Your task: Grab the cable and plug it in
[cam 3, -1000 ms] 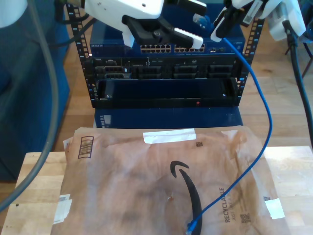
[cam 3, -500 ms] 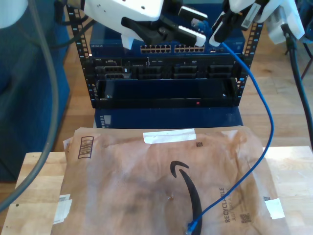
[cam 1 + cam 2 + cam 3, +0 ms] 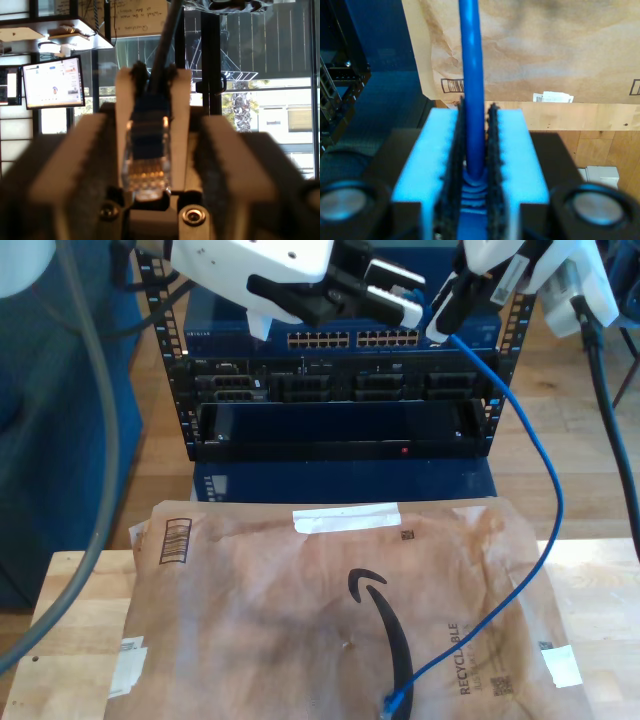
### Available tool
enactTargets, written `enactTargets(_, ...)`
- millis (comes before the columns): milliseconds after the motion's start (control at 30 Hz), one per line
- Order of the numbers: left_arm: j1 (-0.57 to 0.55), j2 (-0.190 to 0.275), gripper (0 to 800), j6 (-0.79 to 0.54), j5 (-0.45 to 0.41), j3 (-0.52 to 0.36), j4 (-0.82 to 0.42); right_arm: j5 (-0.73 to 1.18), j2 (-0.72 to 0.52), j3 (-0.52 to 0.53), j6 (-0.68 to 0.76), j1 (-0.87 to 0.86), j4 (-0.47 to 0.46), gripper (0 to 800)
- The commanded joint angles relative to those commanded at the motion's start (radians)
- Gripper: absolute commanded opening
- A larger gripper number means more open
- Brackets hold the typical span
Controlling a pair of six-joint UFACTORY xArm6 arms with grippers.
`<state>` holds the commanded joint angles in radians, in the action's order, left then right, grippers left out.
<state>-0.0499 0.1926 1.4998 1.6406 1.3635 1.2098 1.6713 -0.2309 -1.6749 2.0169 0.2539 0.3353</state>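
Cable (image 3: 545, 490): thin, light, floppy along its run, stiff only at the clear plug (image 3: 146, 165); plug latch likely fragile, so best held at the boot just behind the plug, not on the clip. My first gripper (image 3: 150, 150) closed on the plug end, plug lying between the jaws with contacts facing the camera and cord running away beyond the fingertips. My second gripper (image 3: 475, 150) clamped on the blue cord, cord pinched between the ribbed pads (image 3: 492, 150) and running straight out from them toward the paper mailer (image 3: 545, 45). In the exterior view, both grippers up near the switch (image 3: 340, 338) atop the rack (image 3: 340, 400), cable dropping down the exterior view's right and ending with its free plug (image 3: 392, 702) on the mailer on the bench (image 3: 70, 610). Slack loose, liable to swing and tug during insertion.
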Motion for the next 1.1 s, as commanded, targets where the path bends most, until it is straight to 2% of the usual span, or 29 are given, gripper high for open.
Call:
enactTargets(200,-0.002,-0.002,43,-0.002,-0.035,-0.026,0.003,0.012,0.000,0.000,0.000,0.000,0.000,3)
enactTargets(300,-0.002,-0.002,11,-0.002,-0.035,-0.028,0.005,0.012,0.000,0.000,0.000,0.002,0.000,8)
enactTargets(333,-0.003,-0.003,6,-0.002,-0.035,-0.026,0.005,0.011,0.000,0.000,0.000,0.003,0.000,79)
enactTargets(400,-0.003,-0.002,6,-0.002,-0.031,-0.028,0.005,0.011,0.000,0.002,0.000,0.003,0.002,292)
enactTargets(467,-0.002,-0.002,5,-0.002,-0.025,-0.026,0.005,0.008,0.000,0.002,-0.002,0.002,0.000,622)
enactTargets(500,-0.002,0.000,5,-0.002,-0.025,-0.028,0.003,0.008,-0.002,0.002,-0.002,0.000,-0.005,693)
enactTargets(567,0.003,0.003,5,-0.002,-0.021,-0.028,0.003,0.005,-0.009,-0.003,-0.002,-0.002,-0.006,776)
enactTargets(700,0.012,0.014,3,0.011,-0.011,-0.038,0.002,0.005,-0.020,-0.009,-0.002,-0.008,-0.006,797)
enactTargets(867,0.035,0.014,3,0.017,0.080,-0.037,0.005,-0.002,-0.032,-0.009,0.000,-0.009,-0.003,798)
enactTargets(1033,0.071,-0.002,2,0.046,0.120,-0.035,0.009,-0.023,-0.031,-0.038,-0.006,-0.011,0.002,797)
enactTargets(1100,0.095,-0.028,2,0.068,0.127,-0.034,0.020,-0.037,-0.029,-0.052,-0.006,-0.006,0.005,798)
